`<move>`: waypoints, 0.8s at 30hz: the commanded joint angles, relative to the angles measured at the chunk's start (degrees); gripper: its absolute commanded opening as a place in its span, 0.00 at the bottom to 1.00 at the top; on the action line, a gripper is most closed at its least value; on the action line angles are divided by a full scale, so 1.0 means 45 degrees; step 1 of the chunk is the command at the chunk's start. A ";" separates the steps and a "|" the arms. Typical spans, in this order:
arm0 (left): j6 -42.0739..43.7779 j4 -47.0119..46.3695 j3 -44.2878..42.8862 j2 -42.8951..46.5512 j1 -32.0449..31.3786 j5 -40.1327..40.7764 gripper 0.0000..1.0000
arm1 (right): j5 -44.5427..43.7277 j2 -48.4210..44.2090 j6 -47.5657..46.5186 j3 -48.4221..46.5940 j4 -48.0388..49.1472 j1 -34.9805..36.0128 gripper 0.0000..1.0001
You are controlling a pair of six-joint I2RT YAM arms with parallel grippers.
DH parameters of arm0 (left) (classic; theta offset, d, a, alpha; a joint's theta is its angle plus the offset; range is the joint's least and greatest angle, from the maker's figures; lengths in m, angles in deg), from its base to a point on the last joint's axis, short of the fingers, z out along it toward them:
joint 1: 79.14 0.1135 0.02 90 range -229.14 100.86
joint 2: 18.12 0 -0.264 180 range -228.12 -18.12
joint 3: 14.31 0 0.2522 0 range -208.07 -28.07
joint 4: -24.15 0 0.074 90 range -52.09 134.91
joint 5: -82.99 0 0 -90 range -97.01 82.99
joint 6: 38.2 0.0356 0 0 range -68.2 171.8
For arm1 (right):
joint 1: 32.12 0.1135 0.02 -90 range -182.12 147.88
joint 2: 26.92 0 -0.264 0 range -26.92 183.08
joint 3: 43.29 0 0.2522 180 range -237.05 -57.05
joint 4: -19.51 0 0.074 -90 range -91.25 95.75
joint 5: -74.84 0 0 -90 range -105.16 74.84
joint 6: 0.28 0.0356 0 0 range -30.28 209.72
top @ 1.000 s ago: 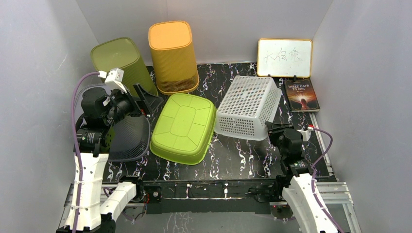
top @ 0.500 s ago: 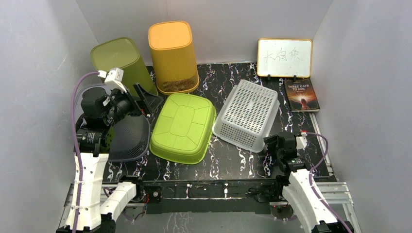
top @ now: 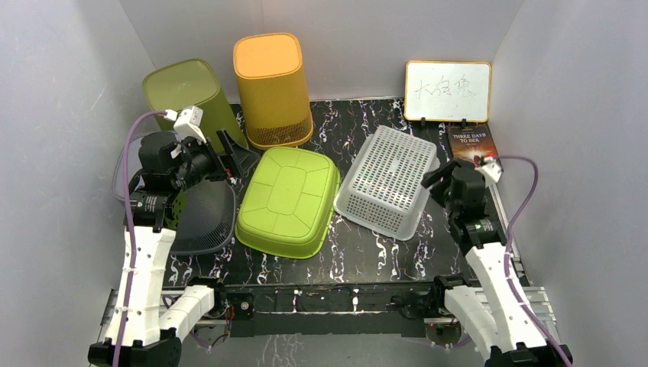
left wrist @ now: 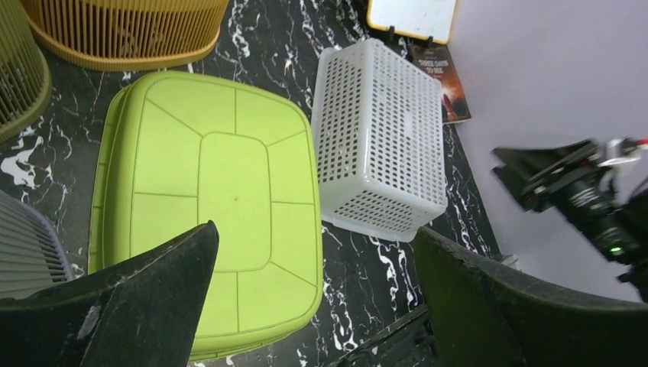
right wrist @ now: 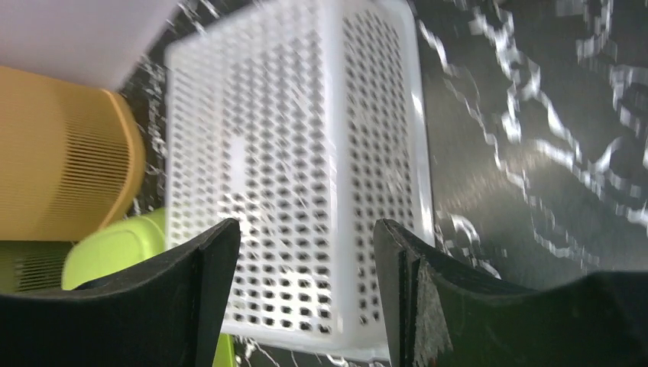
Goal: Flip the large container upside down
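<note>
A white perforated basket lies bottom up right of the table's middle; it also shows in the left wrist view and the right wrist view. A lime green tub lies bottom up beside it on the left, nearly touching. My right gripper is open and empty, raised just over the basket's right edge; its fingers frame the basket. My left gripper is open and empty, held above the tub's far left corner.
A tall yellow bin and an olive green bin stand bottom up at the back left. A grey mesh basket lies under the left arm. A whiteboard and a book are at the back right.
The white basket dropped from tilted on its rim to flat, bottom up. My right gripper let it go, then rose and moved back to the basket's right side. The left arm shifted slightly back.
</note>
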 commanded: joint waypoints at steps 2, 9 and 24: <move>0.0372 0.0300 0.0460 -0.0201 0.0027 -0.0023 0.98 | -0.0443 0.1220 -0.2998 -0.2749 0.1013 -0.0009 0.67; 0.0977 0.0942 0.0820 -0.0585 0.0027 0.0677 0.98 | 0.0991 0.4929 -0.3896 -0.5831 0.1238 0.0352 0.98; 0.1773 0.1417 0.0996 -0.1183 0.0007 0.1500 0.98 | -0.0165 1.1115 -0.6595 -1.1066 0.0374 0.6075 0.98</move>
